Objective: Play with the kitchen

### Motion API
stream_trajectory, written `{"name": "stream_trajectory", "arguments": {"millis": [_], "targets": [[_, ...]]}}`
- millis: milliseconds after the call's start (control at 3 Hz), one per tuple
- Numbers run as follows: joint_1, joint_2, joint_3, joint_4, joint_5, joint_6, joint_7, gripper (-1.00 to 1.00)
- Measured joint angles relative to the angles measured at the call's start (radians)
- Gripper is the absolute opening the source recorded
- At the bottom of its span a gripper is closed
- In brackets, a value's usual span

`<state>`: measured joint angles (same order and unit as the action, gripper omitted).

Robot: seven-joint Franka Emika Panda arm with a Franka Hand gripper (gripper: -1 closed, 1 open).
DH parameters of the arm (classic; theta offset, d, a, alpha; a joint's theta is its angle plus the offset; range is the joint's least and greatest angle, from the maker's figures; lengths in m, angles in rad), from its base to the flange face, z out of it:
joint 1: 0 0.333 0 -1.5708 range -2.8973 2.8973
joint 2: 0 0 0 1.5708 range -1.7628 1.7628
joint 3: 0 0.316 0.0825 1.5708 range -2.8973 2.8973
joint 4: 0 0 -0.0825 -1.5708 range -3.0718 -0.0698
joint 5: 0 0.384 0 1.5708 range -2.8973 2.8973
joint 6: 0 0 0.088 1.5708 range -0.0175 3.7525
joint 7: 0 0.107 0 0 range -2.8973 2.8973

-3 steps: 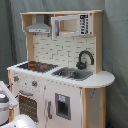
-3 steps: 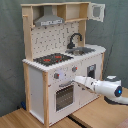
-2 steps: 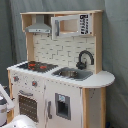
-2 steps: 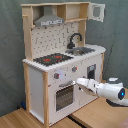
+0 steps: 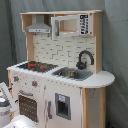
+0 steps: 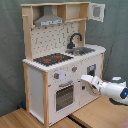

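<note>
One gripper [image 6: 85, 82] by the kitchen [image 6: 60, 70] — second exterior view only.

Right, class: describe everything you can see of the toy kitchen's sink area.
The sink is a silver-grey rectangular basin sunk into the white countertop, beside the black-and-red hob. A black curved faucet stands upright at its back edge, arching over the basin, in front of the tile-patterned wall. In both exterior views nothing appears to touch it; the robot's pincer is lower down, by the cabinet front.
</note>
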<state>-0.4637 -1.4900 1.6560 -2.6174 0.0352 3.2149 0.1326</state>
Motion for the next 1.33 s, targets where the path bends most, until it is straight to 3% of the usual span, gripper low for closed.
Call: {"name": "stream_trajectory", "arguments": {"millis": [333, 1333], "targets": [[0.015, -0.018, 0.002, -0.018, 0.000, 0.000, 0.106, 1.00], [0.002, -0.022, 0.052, -0.006, 0.000, -0.031, 0.454, 1.00]]}}
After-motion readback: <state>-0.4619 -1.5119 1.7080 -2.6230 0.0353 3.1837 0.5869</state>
